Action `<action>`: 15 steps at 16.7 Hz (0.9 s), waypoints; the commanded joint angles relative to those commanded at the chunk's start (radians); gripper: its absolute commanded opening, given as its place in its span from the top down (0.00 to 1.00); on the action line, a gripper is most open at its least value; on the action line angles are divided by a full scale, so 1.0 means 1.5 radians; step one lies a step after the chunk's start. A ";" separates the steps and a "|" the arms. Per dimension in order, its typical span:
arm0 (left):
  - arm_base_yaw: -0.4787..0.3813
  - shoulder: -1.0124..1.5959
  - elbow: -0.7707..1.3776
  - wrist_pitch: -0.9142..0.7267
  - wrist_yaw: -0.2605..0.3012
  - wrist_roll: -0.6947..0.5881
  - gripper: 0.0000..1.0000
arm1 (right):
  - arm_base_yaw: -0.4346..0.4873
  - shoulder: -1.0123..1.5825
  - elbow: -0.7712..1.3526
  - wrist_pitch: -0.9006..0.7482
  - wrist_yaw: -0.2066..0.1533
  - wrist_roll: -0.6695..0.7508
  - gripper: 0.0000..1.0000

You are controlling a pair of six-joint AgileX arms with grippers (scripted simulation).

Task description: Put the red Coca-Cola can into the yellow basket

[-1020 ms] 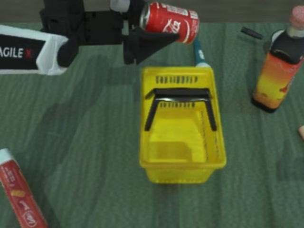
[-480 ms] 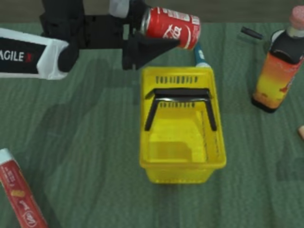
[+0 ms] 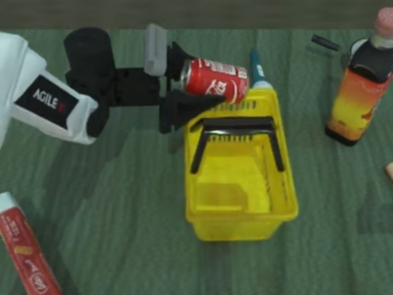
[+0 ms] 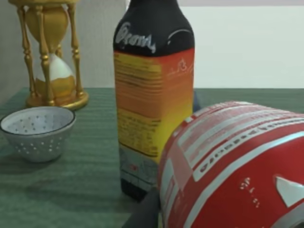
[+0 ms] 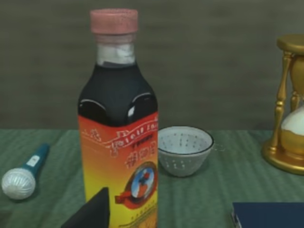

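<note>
The red Coca-Cola can [image 3: 224,83] lies on its side in the air with my left gripper [image 3: 206,80] shut on it, right above the far rim of the yellow basket [image 3: 288,203]. The can's lower edge overlaps that rim, and I cannot tell whether they touch. The basket's two black handles [image 3: 236,126] are folded over its opening. The can [image 4: 237,166] fills the near part of the left wrist view. My right gripper [image 5: 92,213] is parked out of the top view and shows only as a black tip near the dark bottle.
A tall dark bottle with an orange-yellow label [image 3: 359,86] stands at the far right. A teal microphone [image 3: 256,67] lies just behind the basket. A long red tube [image 3: 24,252] lies at the near left. An hourglass [image 4: 50,52] and a white colander bowl [image 4: 38,130] stand beyond the bottle.
My left gripper has come down and nearer with the can, from behind the basket to over its far rim. The basket has shifted slightly to the right and turned a little.
</note>
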 joint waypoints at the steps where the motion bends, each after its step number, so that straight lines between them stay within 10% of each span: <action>1: 0.001 0.007 -0.003 0.008 0.000 0.000 1.00 | 0.000 0.000 0.000 0.000 0.000 0.000 0.00; 5: 0.001 0.008 -0.004 0.009 -0.001 -0.001 1.00 | 0.000 0.000 0.000 0.000 0.000 0.000 0.00; 15: 0.001 0.008 -0.004 0.009 -0.001 -0.001 0.25 | 0.000 0.000 0.000 0.000 0.000 0.000 0.00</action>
